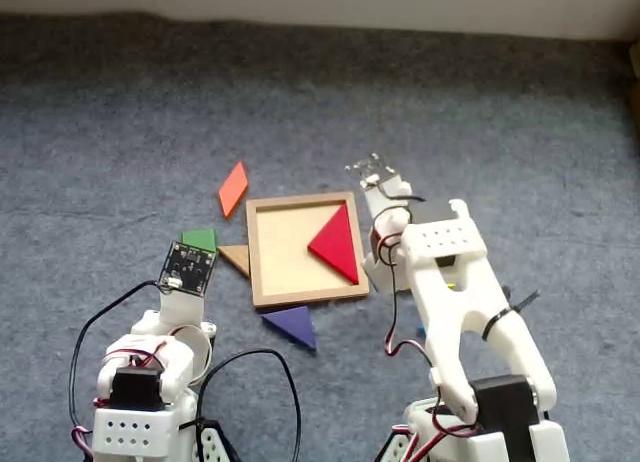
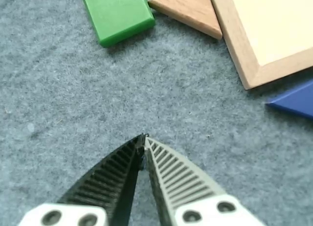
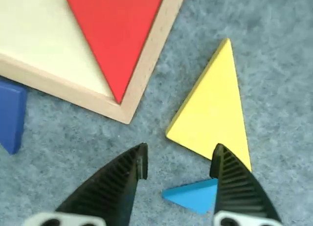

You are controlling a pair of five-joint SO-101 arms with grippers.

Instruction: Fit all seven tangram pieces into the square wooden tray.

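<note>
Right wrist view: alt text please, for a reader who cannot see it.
The open right gripper hangs over grey carpet beside a yellow triangle and a small light-blue piece. A red triangle lies in a corner of the tray; a dark-blue piece sits outside it.

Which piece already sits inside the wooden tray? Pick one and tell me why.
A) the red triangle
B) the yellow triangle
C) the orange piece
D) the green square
A: the red triangle lies within the rim of the tray, while the green square, yellow triangle and orange piece all lie outside it on the carpet.
</note>
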